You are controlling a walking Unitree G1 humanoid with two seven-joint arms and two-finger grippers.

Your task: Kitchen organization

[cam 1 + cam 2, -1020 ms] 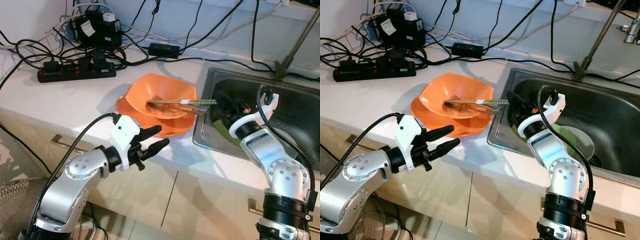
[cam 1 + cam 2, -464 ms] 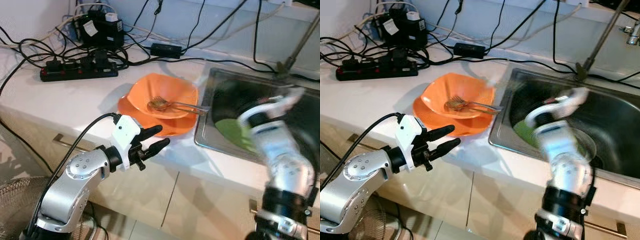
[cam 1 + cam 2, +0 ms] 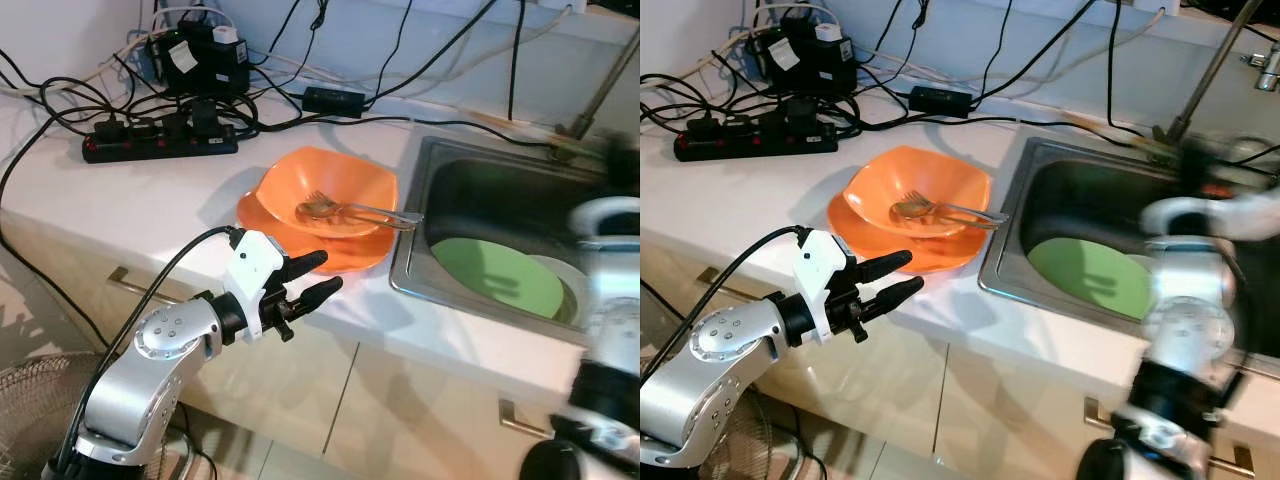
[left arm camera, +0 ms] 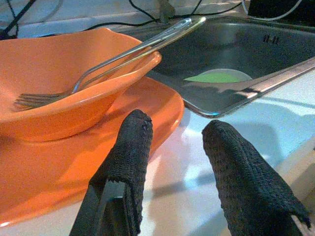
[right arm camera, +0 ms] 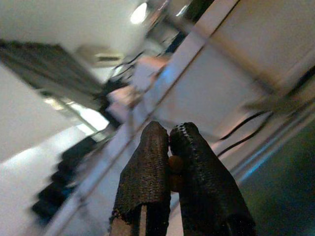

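Note:
An orange bowl [image 3: 325,185] sits on an orange plate [image 3: 270,235] on the white counter, with a metal fork [image 3: 345,208] lying in it, handle toward the sink. My left gripper [image 3: 318,275] hovers open at the counter's front edge, just short of the plate, with nothing between its fingers [image 4: 130,147]. My right arm [image 3: 1185,260] is blurred above the sink's right side. Its gripper [image 5: 170,132] is shut on a thin brown piece, seemingly the chopsticks [image 3: 1120,130], which show as a faint streak over the sink's back rim.
The steel sink [image 3: 405,270] holds a green plate [image 3: 495,275] on a white dish [image 3: 560,275]. A power strip [image 3: 160,148], adapters and tangled cables crowd the counter's back left. The tap stem [image 3: 605,85] rises behind the sink. A fan [image 3: 30,400] stands on the floor at the left.
My right gripper has lifted the chopsticks out of the orange bowl and swung up and right over the sink. The fork stays in the bowl. The left arm has barely moved.

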